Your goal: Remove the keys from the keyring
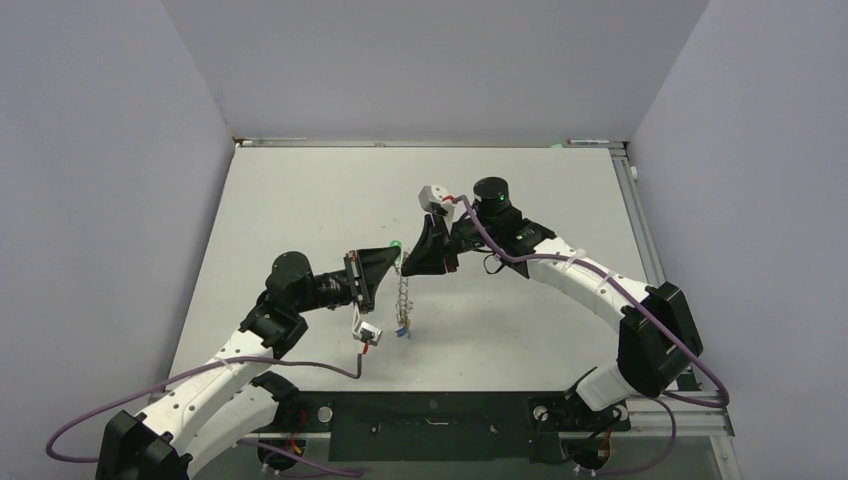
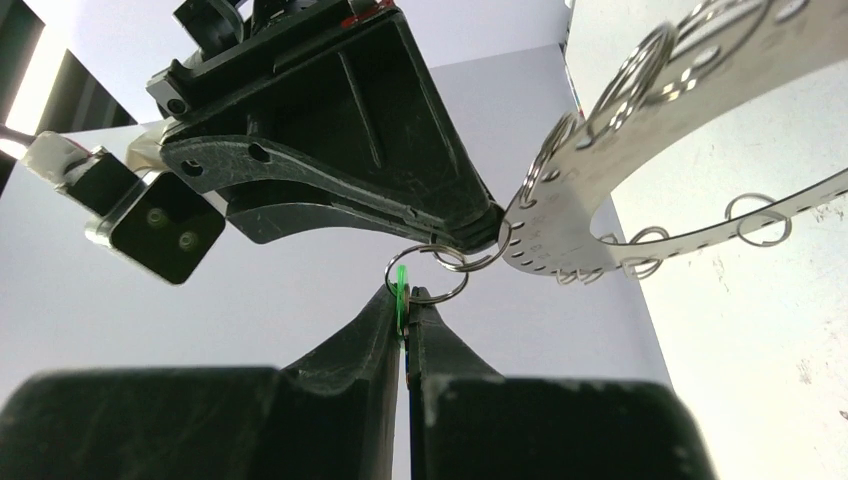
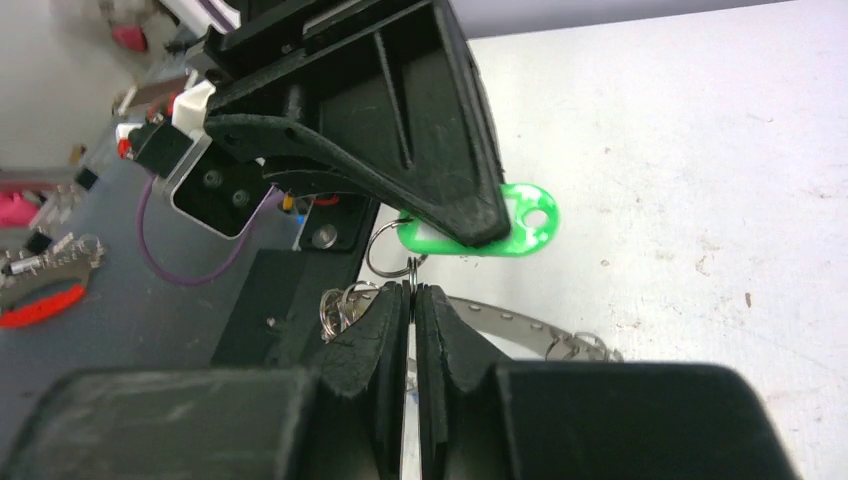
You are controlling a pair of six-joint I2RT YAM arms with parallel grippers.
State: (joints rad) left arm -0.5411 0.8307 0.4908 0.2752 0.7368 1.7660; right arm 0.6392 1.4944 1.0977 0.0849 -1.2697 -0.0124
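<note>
The left gripper (image 2: 405,300) has its jaws pressed together on the edge of a green tag (image 3: 522,236), which stands up from between their tips and sticks out flat past the far side of them in the right wrist view. The right gripper (image 3: 412,292) meets it tip to tip, its jaws likewise closed, nipping a small split ring (image 2: 462,266) right at their ends. That ring links to a second one threaded to the tag, so both sets of jaws sit almost touching, with the rings in the narrow gap between them. The keyring (image 2: 556,222), a flat perforated silver band carrying more little rings along its edge, begins just beside the right jaws' tips and curves away from them, above the pale counter (image 1: 300,200). From the top, it trails from the jaws toward the arm bases, ending in the keys (image 1: 402,328) with specks of blue and yellow; whether they touch the counter I cannot tell.
</note>
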